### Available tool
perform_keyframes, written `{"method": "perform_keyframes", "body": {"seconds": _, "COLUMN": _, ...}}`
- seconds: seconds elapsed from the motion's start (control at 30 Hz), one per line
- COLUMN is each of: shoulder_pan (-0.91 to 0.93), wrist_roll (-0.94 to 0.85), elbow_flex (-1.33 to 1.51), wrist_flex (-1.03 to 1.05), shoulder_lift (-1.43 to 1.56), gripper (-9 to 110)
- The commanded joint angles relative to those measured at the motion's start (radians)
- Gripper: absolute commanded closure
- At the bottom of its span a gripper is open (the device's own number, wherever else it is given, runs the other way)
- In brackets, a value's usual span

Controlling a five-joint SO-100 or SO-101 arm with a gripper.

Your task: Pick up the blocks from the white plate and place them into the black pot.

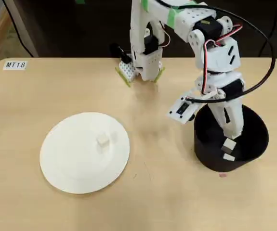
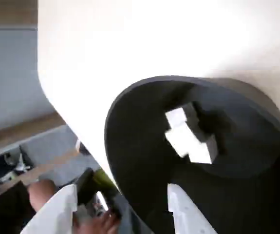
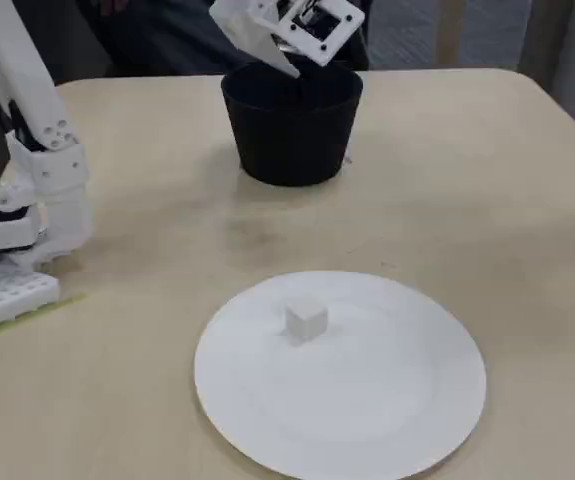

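**Counting blocks: one on the plate, the rest in the pot**

Counting the blocks gives one cube on the white plate [image 1: 68,166]; that lone block [image 1: 102,139] sits a little off the plate's middle, apart from the rim; it shows again in the fixed view as a single pale cube [image 3: 306,321]. Inside the black pot [image 1: 256,132] the overhead view shows two pale blocks [image 1: 229,150] close together near the front wall; the wrist view shows a pale cluster [image 2: 188,137] on the pot's floor, two or three cubes touching, the exact number hard to tell. One arm reaches down into the pot; its fingers [image 1: 228,137] are below the rim, and they stand apart.

One plate and one pot stand well apart on a pale wooden surface [image 1: 157,202] with rounded corners; a small label [image 1: 15,65] reading MT18 lies at its far left corner in the overhead view; beyond the edge, grey floor [image 2: 8,83] shows in the wrist view.
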Motion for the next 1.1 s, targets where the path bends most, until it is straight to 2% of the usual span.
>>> {"method": "perform_keyframes", "body": {"seconds": 0.0, "shoulder_pan": 0.018, "wrist_roll": -0.008, "elbow_flex": 0.003, "wrist_flex": 0.012, "shoulder_lift": 0.078, "gripper": 73}}
{"method": "perform_keyframes", "body": {"seconds": 0.03, "shoulder_pan": 0.026, "wrist_roll": -0.008, "elbow_flex": 0.008, "wrist_flex": 0.018, "shoulder_lift": 0.094, "gripper": 78}}
{"method": "perform_keyframes", "body": {"seconds": 0.13, "shoulder_pan": 0.095, "wrist_roll": 0.021, "elbow_flex": 0.021, "wrist_flex": 0.051, "shoulder_lift": 0.138, "gripper": 103}}
{"method": "perform_keyframes", "body": {"seconds": 0.17, "shoulder_pan": 0.130, "wrist_roll": 0.023, "elbow_flex": 0.021, "wrist_flex": 0.067, "shoulder_lift": 0.146, "gripper": 104}}
{"method": "perform_keyframes", "body": {"seconds": 0.33, "shoulder_pan": 0.348, "wrist_roll": 0.023, "elbow_flex": 0.023, "wrist_flex": 0.138, "shoulder_lift": 0.187, "gripper": 104}}
{"method": "perform_keyframes", "body": {"seconds": 0.53, "shoulder_pan": 0.612, "wrist_roll": 0.155, "elbow_flex": 0.037, "wrist_flex": 0.272, "shoulder_lift": 0.196, "gripper": 104}}
{"method": "perform_keyframes", "body": {"seconds": 0.77, "shoulder_pan": 0.753, "wrist_roll": 0.374, "elbow_flex": 0.043, "wrist_flex": 0.391, "shoulder_lift": 0.202, "gripper": 104}}
{"method": "perform_keyframes", "body": {"seconds": 0.9, "shoulder_pan": 0.796, "wrist_roll": 0.465, "elbow_flex": 0.075, "wrist_flex": 0.367, "shoulder_lift": 0.160, "gripper": 104}}
{"method": "perform_keyframes", "body": {"seconds": 1.07, "shoulder_pan": 0.868, "wrist_roll": 0.486, "elbow_flex": 0.129, "wrist_flex": 0.310, "shoulder_lift": 0.087, "gripper": 104}}
